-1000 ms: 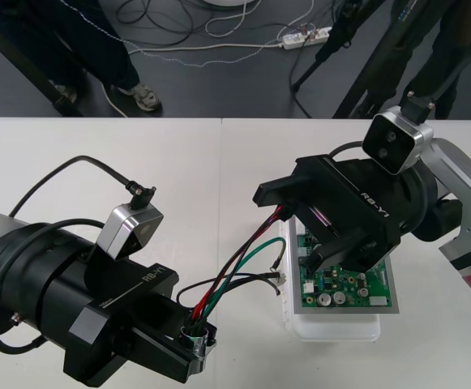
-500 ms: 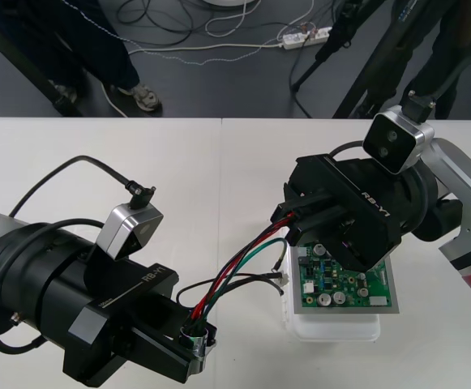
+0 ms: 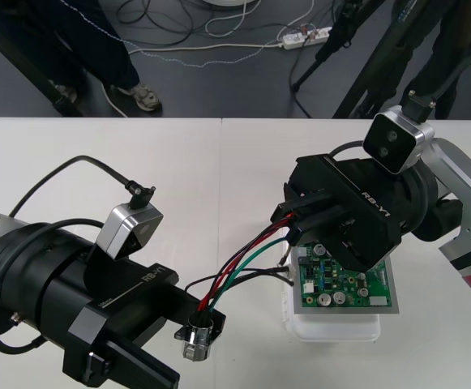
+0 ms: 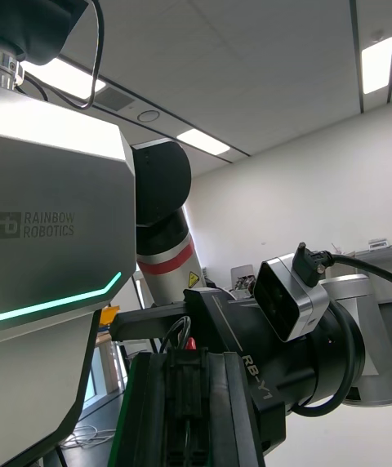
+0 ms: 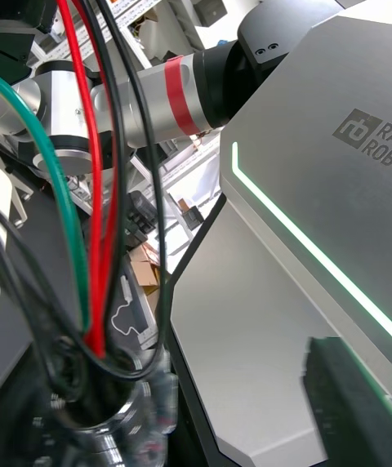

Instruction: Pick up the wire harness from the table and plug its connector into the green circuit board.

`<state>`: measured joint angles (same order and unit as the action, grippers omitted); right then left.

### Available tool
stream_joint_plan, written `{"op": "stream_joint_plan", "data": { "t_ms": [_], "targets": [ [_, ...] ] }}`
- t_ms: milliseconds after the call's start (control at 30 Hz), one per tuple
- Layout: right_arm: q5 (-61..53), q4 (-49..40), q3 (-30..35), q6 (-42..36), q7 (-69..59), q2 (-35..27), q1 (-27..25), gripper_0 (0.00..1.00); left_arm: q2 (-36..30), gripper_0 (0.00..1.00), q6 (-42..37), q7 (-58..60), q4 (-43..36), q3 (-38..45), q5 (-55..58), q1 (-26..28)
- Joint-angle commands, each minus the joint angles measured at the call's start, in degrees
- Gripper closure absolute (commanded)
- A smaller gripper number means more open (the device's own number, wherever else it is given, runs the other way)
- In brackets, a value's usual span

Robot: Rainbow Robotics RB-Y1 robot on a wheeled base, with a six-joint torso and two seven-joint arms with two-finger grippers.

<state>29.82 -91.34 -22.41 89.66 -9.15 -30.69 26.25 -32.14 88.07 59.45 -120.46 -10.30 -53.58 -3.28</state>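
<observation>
The wire harness (image 3: 243, 263), with red, black and green wires, stretches between the two grippers. My right gripper (image 3: 292, 214) hangs over the left edge of the green circuit board (image 3: 344, 285), shut on the wires' upper end; the plug is hidden in its fingers. My left gripper (image 3: 196, 349) stands open at the front. The round metal socket (image 3: 198, 334) hangs loose between its fingers. In the left wrist view the wires (image 5: 90, 214) run down into the socket (image 5: 106, 422). In the right wrist view the right fingers (image 4: 186, 410) stand together, facing the left gripper (image 4: 286, 312).
The board rests on a white base (image 3: 336, 331) at the right front of the table. A thin loose wire with a small white end (image 3: 285, 276) lies beside the board's left edge. Bare tabletop (image 3: 203, 178) stretches behind and between the arms.
The right gripper shut on the wires' upper end over the board. The left gripper then opened and let go of the socket, which now hangs slightly further back between its fingers.
</observation>
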Motion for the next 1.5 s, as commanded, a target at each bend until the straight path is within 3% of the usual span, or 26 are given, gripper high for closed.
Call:
{"op": "stream_joint_plan", "data": {
  "t_ms": [33, 467, 1033, 1500],
  "targets": [
    [-0.90, -1.91, -0.71, 0.34, -2.28, 0.45, 1.96, 1.00, -0.03, 0.00, 1.93, 3.39, -1.80, 0.10, 1.02, -1.11],
    [-1.25, -1.12, -0.36, 0.34, -2.19, 0.10, 0.82, 1.00, -0.03, 0.00, 1.93, 2.25, -1.80, 3.71, -1.79, -1.82],
    [-4.24, -2.00, 5.80, 0.34, -1.57, -6.93, -4.19, 1.00, -0.64, 0.00, 1.93, -0.30, -1.80, 15.22, -6.89, -1.99],
    [-4.07, -2.00, 12.21, 0.34, -0.96, -10.97, -9.20, 1.00, -8.46, 0.00, -3.25, -8.21, -1.80, 19.18, -5.22, -1.11]
  ]
}}
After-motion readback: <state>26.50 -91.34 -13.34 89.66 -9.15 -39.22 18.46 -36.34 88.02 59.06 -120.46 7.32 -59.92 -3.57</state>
